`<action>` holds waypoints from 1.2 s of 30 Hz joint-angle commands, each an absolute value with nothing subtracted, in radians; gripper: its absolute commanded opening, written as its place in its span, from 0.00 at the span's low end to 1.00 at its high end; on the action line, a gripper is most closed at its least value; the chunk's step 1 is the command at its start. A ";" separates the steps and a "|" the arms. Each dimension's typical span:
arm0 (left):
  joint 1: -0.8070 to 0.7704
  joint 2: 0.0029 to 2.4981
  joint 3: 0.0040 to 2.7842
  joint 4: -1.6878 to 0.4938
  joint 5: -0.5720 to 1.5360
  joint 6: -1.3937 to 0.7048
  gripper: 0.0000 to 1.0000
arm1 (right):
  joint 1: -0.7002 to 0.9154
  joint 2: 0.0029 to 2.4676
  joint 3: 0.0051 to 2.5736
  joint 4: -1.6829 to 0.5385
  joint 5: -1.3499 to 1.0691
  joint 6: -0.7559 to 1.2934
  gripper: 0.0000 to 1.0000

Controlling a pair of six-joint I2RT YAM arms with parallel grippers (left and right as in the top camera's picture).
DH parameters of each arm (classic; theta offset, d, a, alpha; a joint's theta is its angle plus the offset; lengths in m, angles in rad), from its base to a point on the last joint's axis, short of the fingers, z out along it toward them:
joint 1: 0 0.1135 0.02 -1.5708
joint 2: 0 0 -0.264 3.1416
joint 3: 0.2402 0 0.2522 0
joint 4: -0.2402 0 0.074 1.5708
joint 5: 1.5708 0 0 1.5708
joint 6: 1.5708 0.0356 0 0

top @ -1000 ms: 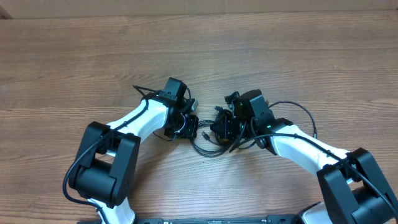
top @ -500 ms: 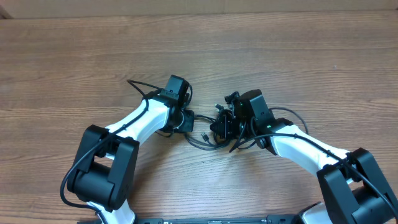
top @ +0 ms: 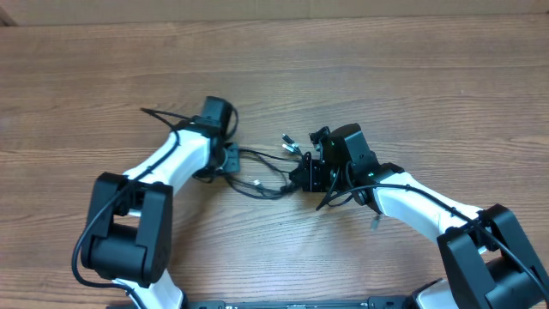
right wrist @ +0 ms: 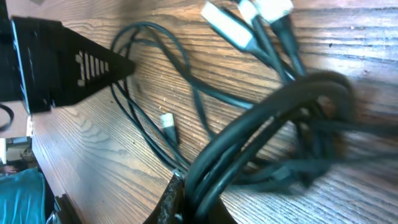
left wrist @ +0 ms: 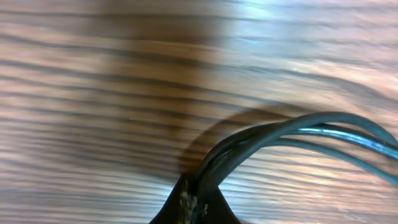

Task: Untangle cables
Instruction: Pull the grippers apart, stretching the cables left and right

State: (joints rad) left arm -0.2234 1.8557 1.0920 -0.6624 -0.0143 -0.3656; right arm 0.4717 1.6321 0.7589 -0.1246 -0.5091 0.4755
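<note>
Work about midway, by the look of it. Clamping a thick bundle of the cables [right wrist: 261,121] in the right gripper [top: 302,176]; pinching several strands in the left gripper [top: 227,160], well to the left of the right gripper. Spreading loose loops over the table [top: 386,77] between them, plug tips [right wrist: 225,23] lying free just above the right gripper. Leaving a dense knot at the right gripper for teasing apart.

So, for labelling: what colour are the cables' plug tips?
The plug tips are silvery white, the cables black; right wrist view shows best.
</note>
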 commanded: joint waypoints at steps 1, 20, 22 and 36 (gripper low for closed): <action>-0.139 1.912 1.046 -0.684 -0.142 -0.394 0.04 | 0.446 1.630 0.749 -0.135 -0.554 0.470 0.04; -0.078 1.912 1.042 -0.707 -0.176 -0.451 0.05 | 0.066 1.527 0.783 -0.434 -0.653 0.384 0.04; -0.073 1.912 1.042 -0.707 -0.176 -0.451 0.05 | 0.063 1.527 0.783 -0.500 -0.513 0.384 0.04; 0.015 1.912 1.042 -0.731 -0.154 -0.473 0.06 | 0.063 1.527 0.783 -0.665 -0.136 0.429 0.04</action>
State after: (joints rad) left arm -0.0505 1.8549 1.0927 -0.7185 -0.0734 -0.4595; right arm 0.0689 1.5494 0.7658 -0.6674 -0.2581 0.3981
